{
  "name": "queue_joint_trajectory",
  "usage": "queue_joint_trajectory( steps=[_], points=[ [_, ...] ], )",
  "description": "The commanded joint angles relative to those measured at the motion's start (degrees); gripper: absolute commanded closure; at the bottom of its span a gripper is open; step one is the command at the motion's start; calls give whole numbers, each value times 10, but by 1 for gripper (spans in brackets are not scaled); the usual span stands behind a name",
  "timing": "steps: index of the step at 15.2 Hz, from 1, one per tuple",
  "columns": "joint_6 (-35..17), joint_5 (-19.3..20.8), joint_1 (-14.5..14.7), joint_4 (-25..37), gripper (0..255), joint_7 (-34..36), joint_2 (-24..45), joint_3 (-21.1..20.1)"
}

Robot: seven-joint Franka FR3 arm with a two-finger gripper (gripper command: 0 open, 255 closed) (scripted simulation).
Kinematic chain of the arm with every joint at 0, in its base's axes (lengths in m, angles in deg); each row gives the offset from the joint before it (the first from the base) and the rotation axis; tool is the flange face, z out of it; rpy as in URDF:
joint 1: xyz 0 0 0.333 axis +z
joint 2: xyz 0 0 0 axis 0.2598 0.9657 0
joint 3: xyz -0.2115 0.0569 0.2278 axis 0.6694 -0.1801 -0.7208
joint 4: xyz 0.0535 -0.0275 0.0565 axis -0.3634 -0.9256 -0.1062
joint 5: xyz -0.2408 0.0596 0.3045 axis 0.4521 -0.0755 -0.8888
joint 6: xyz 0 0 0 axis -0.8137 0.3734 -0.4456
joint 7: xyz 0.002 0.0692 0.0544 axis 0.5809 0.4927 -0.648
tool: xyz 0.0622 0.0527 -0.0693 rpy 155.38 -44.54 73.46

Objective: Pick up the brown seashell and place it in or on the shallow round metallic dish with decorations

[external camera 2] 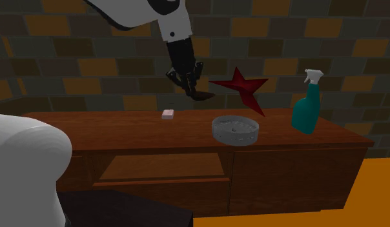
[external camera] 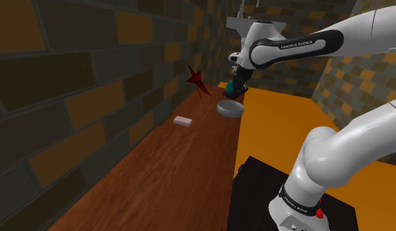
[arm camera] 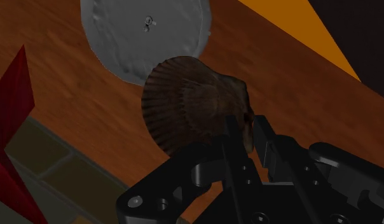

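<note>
The brown ribbed seashell [arm camera: 194,105] is clasped at its hinge end between my black fingers [arm camera: 268,140]. My gripper [external camera 2: 195,90] hangs above the wooden counter, shut on the seashell [external camera 2: 203,97], up and to the second exterior view's left of the round grey dish [external camera 2: 236,129]. In the wrist view the dish [arm camera: 146,35] lies on the wood just beyond the shell's fan edge. From the shoulder view my gripper [external camera: 235,88] hovers just in front of and above the dish [external camera: 229,108].
A dark red star [external camera 2: 242,87] leans against the brick wall behind the dish. A teal spray bottle [external camera 2: 307,104] stands at the counter's right end in the second exterior view. A small pink block [external camera 2: 168,114] lies further left on the wooden counter [external camera 2: 123,132].
</note>
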Motion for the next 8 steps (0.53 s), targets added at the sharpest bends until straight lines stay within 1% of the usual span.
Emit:
queue_joint_trajectory(
  steps=[1,5,8],
  points=[
    [-8,-2,0,27,255,-29,28,26],
    [-19,-21,6,90,255,-90,90,79],
    [-23,-48,14,143,255,-142,141,121]
  ],
)
